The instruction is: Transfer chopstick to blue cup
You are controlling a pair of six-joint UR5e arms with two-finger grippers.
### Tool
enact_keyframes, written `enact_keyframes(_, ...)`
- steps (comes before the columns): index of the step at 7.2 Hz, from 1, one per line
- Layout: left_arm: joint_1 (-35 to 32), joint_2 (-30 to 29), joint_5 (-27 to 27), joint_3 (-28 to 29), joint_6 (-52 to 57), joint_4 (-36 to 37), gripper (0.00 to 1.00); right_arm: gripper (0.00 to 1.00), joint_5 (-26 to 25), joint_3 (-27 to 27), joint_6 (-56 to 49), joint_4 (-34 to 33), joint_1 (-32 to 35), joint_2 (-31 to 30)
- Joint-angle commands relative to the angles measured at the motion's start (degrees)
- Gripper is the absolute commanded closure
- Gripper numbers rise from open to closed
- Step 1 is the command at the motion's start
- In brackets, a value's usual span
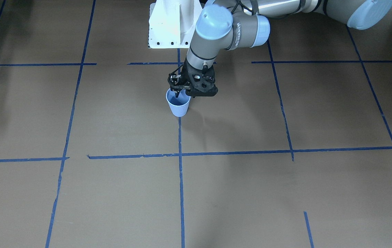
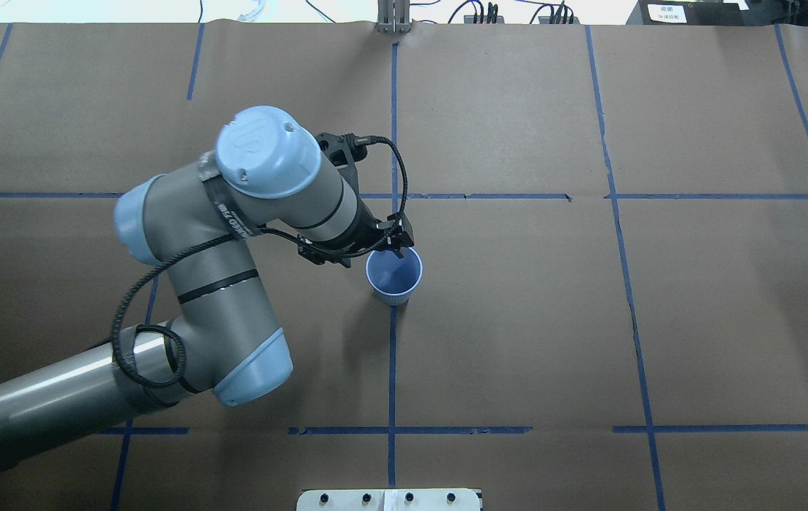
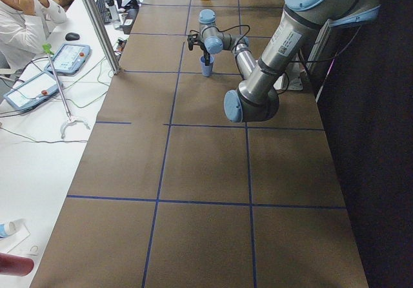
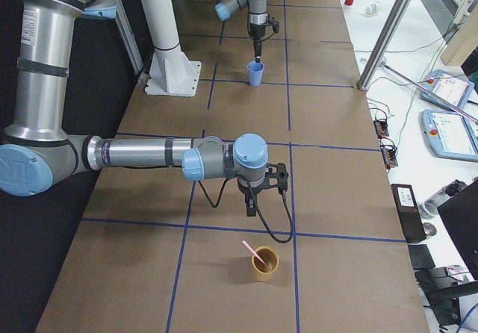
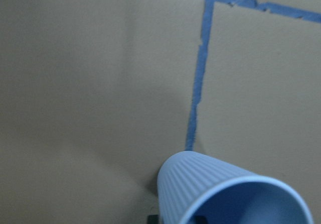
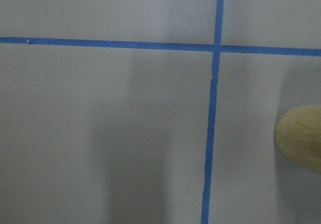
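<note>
The blue cup (image 1: pixel 179 105) (image 2: pixel 394 278) stands upright on the brown paper at the table's middle. It also shows in the left wrist view (image 5: pixel 220 194). My left gripper (image 1: pixel 178 92) (image 2: pixel 394 250) points down at the cup's rim. Its fingers are well apart and still opening. The pale pink chopstick (image 4: pixel 255 252) leans in a tan cup (image 4: pixel 264 264) at the table's right end. My right gripper (image 4: pixel 252 210) hangs just behind that cup. I cannot tell whether it is open or shut.
The white robot pedestal (image 1: pixel 170 27) stands behind the blue cup. Blue tape lines (image 1: pixel 180 155) cross the paper. The tan cup's edge shows in the right wrist view (image 6: pixel 301 138). A desk with tablets (image 3: pixel 68 59) and a seated operator lie past the far edge.
</note>
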Motion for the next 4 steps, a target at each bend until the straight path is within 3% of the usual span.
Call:
enact_keyframes(1, -1.51, 3.97, -0.10, -5.45, -0.01, -0.18, 0.00, 0.01, -0.88, -1.58, -0.74, -0.08, 4.99, 0.77)
enact_keyframes(3, -1.52, 4.42, -0.10, -5.46, -0.45, -0.45, 0.00, 0.04, -6.83, -3.07, -0.83, -1.04, 7.56, 3.49)
enact_keyframes(4, -1.35, 4.51, -0.01, -5.46, -2.19, -0.53, 0.00, 0.04, -7.21, -6.56, -0.83, -0.70, 8.43, 3.58)
